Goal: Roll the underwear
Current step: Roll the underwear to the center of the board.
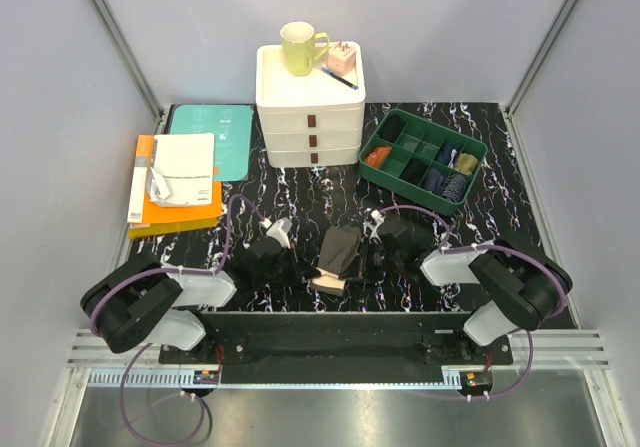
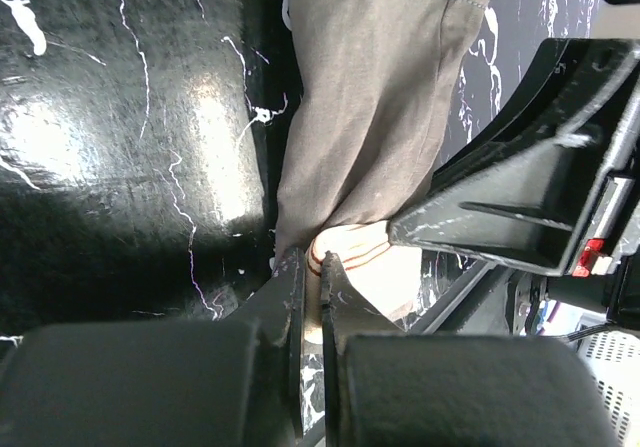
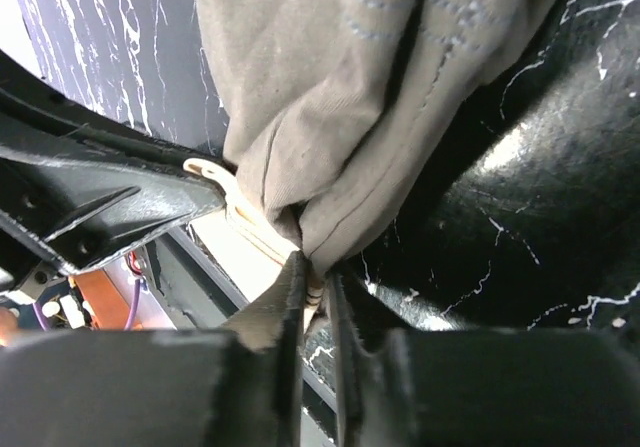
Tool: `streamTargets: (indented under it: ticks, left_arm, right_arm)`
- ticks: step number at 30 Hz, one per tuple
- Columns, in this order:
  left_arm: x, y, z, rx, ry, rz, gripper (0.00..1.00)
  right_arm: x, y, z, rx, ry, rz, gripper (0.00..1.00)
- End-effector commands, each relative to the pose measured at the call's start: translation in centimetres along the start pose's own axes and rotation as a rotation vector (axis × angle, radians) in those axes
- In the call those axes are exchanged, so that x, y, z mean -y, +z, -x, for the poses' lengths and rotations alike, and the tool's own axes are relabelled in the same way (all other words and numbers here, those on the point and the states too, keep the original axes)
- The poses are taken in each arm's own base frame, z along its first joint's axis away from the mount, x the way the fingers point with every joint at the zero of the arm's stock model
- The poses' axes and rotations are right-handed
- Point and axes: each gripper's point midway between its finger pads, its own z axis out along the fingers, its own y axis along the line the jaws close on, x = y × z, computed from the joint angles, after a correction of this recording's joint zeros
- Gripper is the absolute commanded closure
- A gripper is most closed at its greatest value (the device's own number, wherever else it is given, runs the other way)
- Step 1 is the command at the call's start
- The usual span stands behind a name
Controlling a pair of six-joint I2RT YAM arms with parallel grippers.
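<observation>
One olive-brown underwear lies on the black marbled worktop near its front edge, between the arms. At the beige waistband end, the left tool is pinched tight on it, and the right tool clamps the cloth alongside.

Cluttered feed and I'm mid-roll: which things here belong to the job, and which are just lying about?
Job in hand:
- olive-brown underwear
- left gripper and right gripper, both pinching its waistband end

Lying about:
- yellow-green mug
- white drawer unit
- green divided tray
- orange books
- teal mat
</observation>
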Motion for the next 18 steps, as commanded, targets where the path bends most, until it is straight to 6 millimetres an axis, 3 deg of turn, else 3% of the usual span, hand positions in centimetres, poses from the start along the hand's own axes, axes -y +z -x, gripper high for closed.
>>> streamTargets:
  ticks: [1,4,5,8,12,18]
  left_arm:
    - [1.1,-0.7,0.5,0.009,0.005,-0.019,0.88]
    - [1.6,-1.5,1.4,0.043,0.014,-0.012,0.67]
    - [1.8,-1.7,1.7,0.054,0.018,-0.011,0.56]
    - [1.5,-2.7,2.4,0.099,0.038,0.011,0.38]
    - [0.7,-3.0,2.6,0.123,0.061,0.034,0.31]
    - [1.3,-2.2,1.8,0.103,0.043,-0.044,0.34]
  right_arm:
    - [3.5,0.4,-0.5,-0.006,0.023,-0.157,0.95]
    - [4.0,0.5,-0.7,-0.011,0.027,-0.179,1.00]
    - [4.0,0.5,-0.7,-0.012,0.024,-0.179,1.00]
    - [4.1,0.6,-0.7,-0.014,0.026,-0.189,1.00]
    - [4.0,0.8,-0.7,-0.028,0.022,-0.183,1.00]
    - [4.0,1.0,-0.8,-0.037,0.021,-0.180,1.00]
